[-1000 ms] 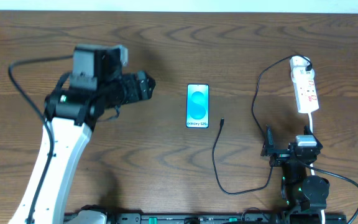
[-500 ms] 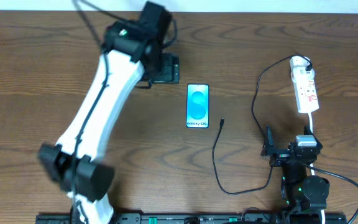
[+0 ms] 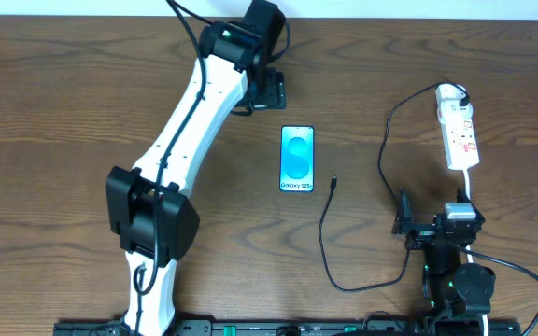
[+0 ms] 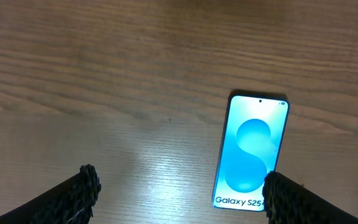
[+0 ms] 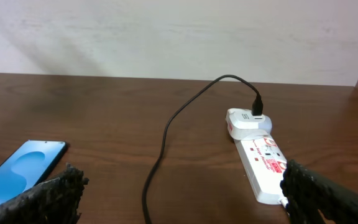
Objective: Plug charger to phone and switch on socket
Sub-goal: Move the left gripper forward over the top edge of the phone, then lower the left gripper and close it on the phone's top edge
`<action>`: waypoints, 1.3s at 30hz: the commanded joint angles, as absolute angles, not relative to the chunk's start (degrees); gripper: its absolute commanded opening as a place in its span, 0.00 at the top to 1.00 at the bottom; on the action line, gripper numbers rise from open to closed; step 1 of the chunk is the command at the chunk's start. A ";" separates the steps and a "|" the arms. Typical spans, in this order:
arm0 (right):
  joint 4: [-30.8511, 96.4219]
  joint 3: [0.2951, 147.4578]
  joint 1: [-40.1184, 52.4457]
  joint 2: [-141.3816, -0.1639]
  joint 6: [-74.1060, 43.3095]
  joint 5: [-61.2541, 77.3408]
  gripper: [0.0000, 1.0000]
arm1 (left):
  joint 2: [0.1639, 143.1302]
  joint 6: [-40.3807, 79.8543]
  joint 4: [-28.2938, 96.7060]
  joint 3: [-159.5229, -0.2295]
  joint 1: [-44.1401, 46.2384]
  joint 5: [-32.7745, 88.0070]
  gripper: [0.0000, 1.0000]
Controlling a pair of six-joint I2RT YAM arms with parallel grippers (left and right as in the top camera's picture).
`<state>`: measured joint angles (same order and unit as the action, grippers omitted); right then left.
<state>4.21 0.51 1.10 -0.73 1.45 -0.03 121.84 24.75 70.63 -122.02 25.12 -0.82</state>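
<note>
The phone [image 3: 297, 159] lies flat at the table's middle, its blue screen up; it also shows in the left wrist view [image 4: 250, 151] and at the left edge of the right wrist view [image 5: 18, 167]. The thin black charger cable [image 3: 330, 238] loops right of the phone, its plug tip [image 3: 333, 183] free beside the phone's lower right corner. The white socket strip [image 3: 460, 131] lies at the right, also in the right wrist view [image 5: 265, 162]. My left gripper [image 3: 271, 90] is open and empty, just beyond the phone's far left. My right gripper [image 3: 407, 222] is open and empty near the front edge.
The charger's adapter [image 5: 247, 119] sits plugged into the strip's far end. The strip's white cord [image 3: 468, 182] runs toward the right arm's base. A pale wall borders the table's far edge.
My left arm has swung from the table's left side across to the far middle, ending just beyond the phone. The right arm, phone, cable and socket have not moved.
</note>
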 commanded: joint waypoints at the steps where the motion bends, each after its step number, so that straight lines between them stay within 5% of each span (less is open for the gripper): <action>1: 4.29 0.32 1.96 -0.45 0.69 -0.49 0.01 | 124.84 27.97 70.91 -122.83 26.52 -1.93 0.14; 15: 4.29 0.32 1.96 -0.45 0.71 -0.49 0.01 | 136.97 23.53 70.61 -122.80 32.23 8.62 0.14; 39: 4.29 0.32 1.96 -0.45 0.69 -0.49 0.01 | 137.21 26.24 65.12 -117.80 34.24 8.32 0.14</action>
<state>4.19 0.51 1.10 -0.73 1.48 -0.03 136.49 25.50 65.23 -117.75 33.32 8.69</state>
